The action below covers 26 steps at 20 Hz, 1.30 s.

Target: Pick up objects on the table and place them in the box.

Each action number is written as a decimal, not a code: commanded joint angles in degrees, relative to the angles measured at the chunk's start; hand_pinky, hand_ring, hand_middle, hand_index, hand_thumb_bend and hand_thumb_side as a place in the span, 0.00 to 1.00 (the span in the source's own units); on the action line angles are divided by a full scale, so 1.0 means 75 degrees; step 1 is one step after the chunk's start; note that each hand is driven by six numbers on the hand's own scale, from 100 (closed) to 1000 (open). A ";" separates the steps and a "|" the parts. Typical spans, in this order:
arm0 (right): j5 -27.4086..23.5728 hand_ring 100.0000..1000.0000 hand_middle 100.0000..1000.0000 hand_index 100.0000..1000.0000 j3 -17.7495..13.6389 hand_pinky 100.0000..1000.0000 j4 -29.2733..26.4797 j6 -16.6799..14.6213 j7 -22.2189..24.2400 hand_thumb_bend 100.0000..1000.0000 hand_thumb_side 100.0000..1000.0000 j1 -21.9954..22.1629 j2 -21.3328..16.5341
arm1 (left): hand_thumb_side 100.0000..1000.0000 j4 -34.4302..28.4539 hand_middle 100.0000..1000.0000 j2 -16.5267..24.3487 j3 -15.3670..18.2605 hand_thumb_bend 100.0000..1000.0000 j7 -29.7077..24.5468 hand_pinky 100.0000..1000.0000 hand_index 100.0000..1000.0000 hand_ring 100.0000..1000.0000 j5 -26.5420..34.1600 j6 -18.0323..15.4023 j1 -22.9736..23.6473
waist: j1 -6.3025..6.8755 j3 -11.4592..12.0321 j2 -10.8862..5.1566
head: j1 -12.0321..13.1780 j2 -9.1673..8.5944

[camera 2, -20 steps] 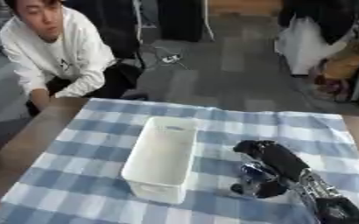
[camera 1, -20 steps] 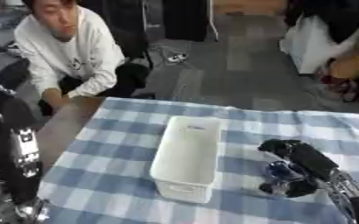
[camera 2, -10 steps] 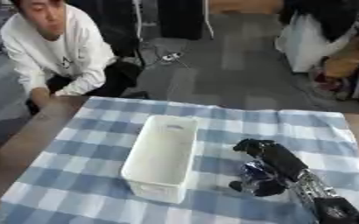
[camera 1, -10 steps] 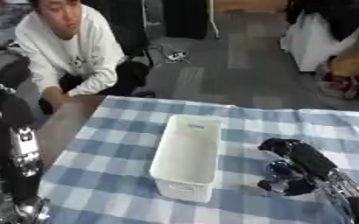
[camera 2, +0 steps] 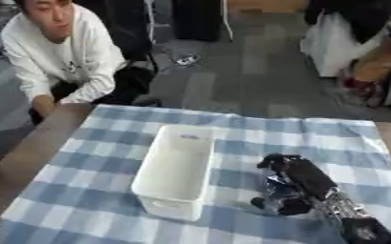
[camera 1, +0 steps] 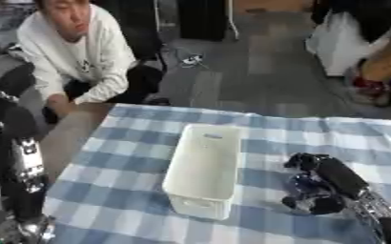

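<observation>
The bench (camera 2: 32,157) is the largest thing before me, brown wood showing along its left edge. A blue and white checked cloth (camera 2: 90,190) covers most of it, from the far edge down to the near one.

On the cloth, about midway across and a little toward the left, stands the white box (camera 2: 175,167), long and narrow, one short end facing me. I can see pale inner walls and nothing I could name inside it.

My left arm (camera 1: 19,171) rises as a black and silver column at the near left corner in the left eye view, beside the bench's left edge; its hand is the upper part, pointing up.

My right hand (camera 2: 292,183) comes in from the near right corner and lies on the cloth just to the right of the box, apart from its wall. The fingers are curled downward and inward around a small dark object (camera 2: 275,187) with a bluish, shiny look; I cannot make out what it is. It sits under my fingers, against the cloth, toward the near right part of the bench and outside the box.
</observation>
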 commanded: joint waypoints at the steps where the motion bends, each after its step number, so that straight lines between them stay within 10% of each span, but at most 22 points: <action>1: 0.0007 0.41 0.57 0.68 -0.0064 0.35 -0.0050 -0.0375 -0.0529 0.53 0.94 -0.0063 -0.0040 | 0.81 -0.0122 0.95 0.0035 0.0030 0.07 -0.0016 0.81 0.98 0.77 0.0005 -0.0008 -0.0114 | 0.0015 -0.0003 -0.0081 | 0.0051 -0.0083; 11: 0.0287 0.39 0.53 0.63 -0.0177 0.33 0.0199 -0.0334 -0.0923 0.49 0.90 -0.0060 -0.0068 | 0.81 -0.0122 0.96 -0.0001 0.0023 0.07 -0.0013 0.81 0.98 0.77 0.0018 -0.0033 -0.0214 | 0.0048 0.0047 0.0052 | 0.0006 -0.0235; 18: 0.0194 0.21 0.35 0.46 -0.0232 0.02 0.0304 -0.0487 -0.1164 0.36 0.79 -0.0077 -0.0101 | 0.81 -0.0122 0.96 -0.0028 0.0011 0.07 -0.0011 0.81 0.98 0.77 0.0030 -0.0057 -0.0321 | 0.0049 0.0125 0.0191 | -0.0045 -0.0409; 26: 0.0057 0.12 0.27 0.42 -0.0242 0.00 0.0306 -0.0601 -0.1234 0.26 0.69 -0.0059 -0.0232 | 0.82 -0.0122 0.96 -0.0039 -0.0015 0.06 -0.0020 0.81 0.98 0.77 0.0040 -0.0071 -0.0406 | 0.0044 0.0198 0.0317 | -0.0101 -0.0524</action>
